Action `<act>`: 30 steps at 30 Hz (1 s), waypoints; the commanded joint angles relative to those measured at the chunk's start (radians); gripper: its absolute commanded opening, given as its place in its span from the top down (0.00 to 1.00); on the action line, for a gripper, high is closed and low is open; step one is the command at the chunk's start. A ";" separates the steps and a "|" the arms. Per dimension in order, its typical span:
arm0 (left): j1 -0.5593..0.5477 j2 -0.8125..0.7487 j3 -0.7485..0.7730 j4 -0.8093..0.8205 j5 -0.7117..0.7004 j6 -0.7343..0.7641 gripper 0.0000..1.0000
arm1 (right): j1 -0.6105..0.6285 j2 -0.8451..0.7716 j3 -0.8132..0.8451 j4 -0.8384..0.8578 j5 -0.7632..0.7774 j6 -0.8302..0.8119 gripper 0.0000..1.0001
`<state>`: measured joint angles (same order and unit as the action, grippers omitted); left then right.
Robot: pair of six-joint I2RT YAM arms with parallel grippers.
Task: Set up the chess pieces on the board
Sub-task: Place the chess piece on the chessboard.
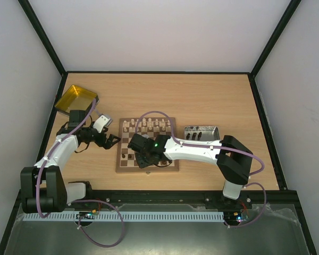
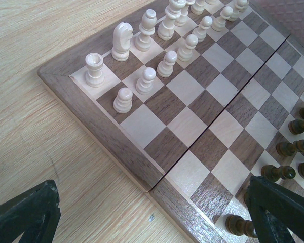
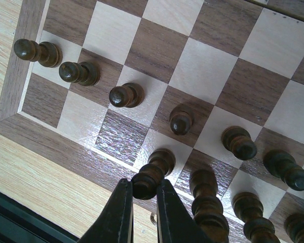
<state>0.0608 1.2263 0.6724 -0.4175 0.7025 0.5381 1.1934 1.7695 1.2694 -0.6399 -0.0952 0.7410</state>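
The board [image 1: 147,168] lies mid-table, with cream chess pieces [image 1: 149,125] lined along its far rows. In the right wrist view, dark pawns [image 3: 124,96] stand in a row on the board [image 3: 20,45], with taller dark pieces behind them near the edge. My right gripper [image 3: 144,185] is shut on the head of one tall dark piece [image 3: 153,172], whose base rests on a pale square in the edge row. My left gripper [image 1: 109,139] hangs open just off the board's left side [image 2: 91,111]. Nothing is between its fingers [image 2: 25,212], and cream pieces [image 2: 147,81] and dark ones [image 2: 289,147] are in its view.
A yellow translucent tray [image 1: 74,98] sits at the far left of the table. A grey metallic tray [image 1: 202,133] lies just right of the board, partly under my right arm. Black frame rails border the table.
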 commanded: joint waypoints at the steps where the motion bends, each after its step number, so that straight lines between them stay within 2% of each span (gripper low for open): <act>1: -0.003 0.007 -0.013 0.000 0.012 0.008 0.01 | 0.008 0.000 0.013 0.014 0.020 -0.002 0.93; 14: -0.003 0.009 -0.012 -0.001 0.014 0.007 0.00 | 0.008 0.003 0.020 0.011 0.015 -0.005 0.93; 30: -0.003 0.010 -0.011 -0.003 0.017 0.008 0.00 | 0.008 0.006 0.031 0.003 0.011 -0.009 0.84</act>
<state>0.0608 1.2289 0.6724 -0.4175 0.7029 0.5385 1.1934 1.7695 1.2724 -0.6376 -0.0963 0.7399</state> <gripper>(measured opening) 0.996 0.151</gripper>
